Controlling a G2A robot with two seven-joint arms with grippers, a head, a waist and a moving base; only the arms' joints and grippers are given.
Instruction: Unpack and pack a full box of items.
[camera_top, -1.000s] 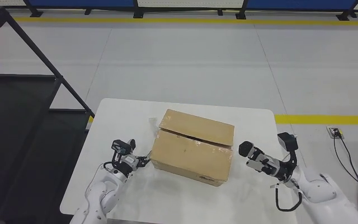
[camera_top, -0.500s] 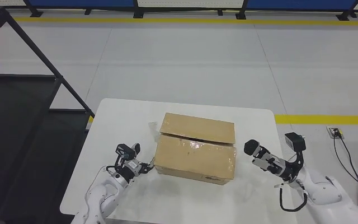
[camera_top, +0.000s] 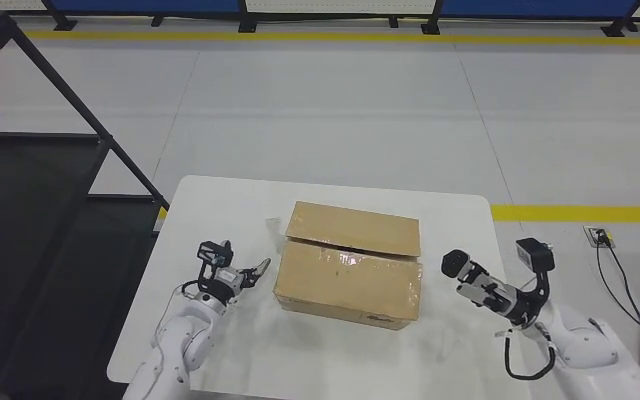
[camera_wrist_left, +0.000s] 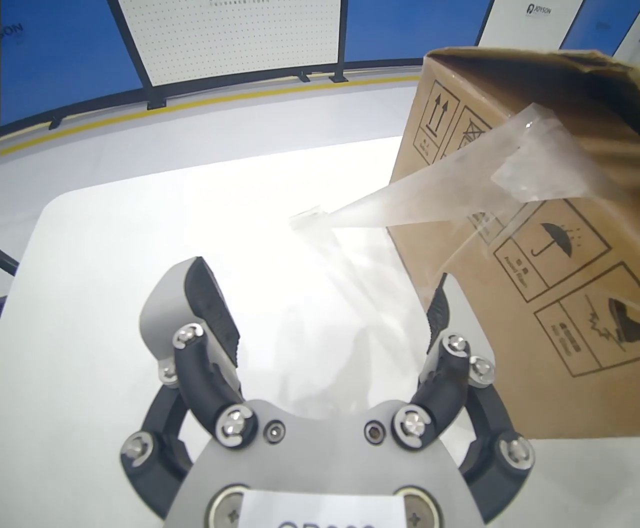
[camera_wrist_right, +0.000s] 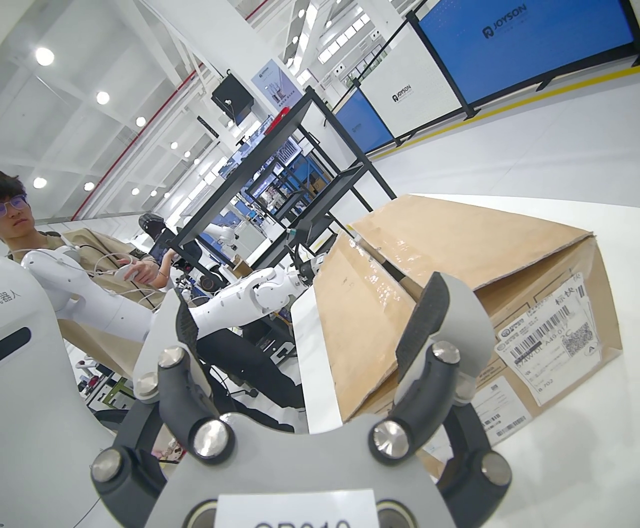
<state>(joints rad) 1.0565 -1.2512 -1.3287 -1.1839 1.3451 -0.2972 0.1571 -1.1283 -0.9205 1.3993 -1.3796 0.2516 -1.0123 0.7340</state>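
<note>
Black rubber pads (camera_wrist_left: 210, 295) line the fingers of the left tool (camera_wrist_left: 320, 290), which stand wide apart with nothing between them. This tool (camera_top: 252, 272) sits low over the white bench (camera_top: 220, 210), just beside the left end of the cardboard box (camera_top: 345, 275); one finger is very close to the box wall, but I cannot tell whether it touches. That end of the box (camera_wrist_left: 550, 280) carries printed handling symbols. A strip of clear tape (camera_wrist_left: 440, 190) hangs loose from its upper edge and juts out over the bench (camera_wrist_left: 125, 240).

The right tool (camera_wrist_right: 307, 295) is likewise spread open and empty. It (camera_top: 452, 265) is near the box's right end, a little apart from it. That end of the box (camera_wrist_right: 450, 250) bears a white barcode label. The box rests in the middle of the bench, its top flaps folded down with the seam between them slightly gapped.
</note>
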